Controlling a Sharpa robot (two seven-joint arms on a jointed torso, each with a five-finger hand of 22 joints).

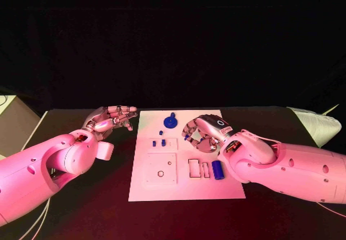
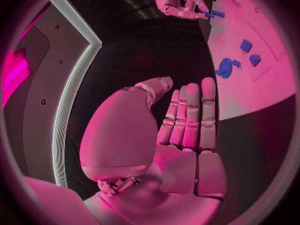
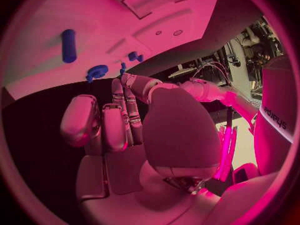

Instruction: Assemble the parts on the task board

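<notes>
Blue cylinder part lengthwise near-to-far on board; right robot hand pinching small part.

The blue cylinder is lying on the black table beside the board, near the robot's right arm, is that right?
Not quite. The blue cylinder does lie near the right arm, but it rests on the white task board, not on the black table. The head view shows it on the board beside a rectangular slot.
</notes>
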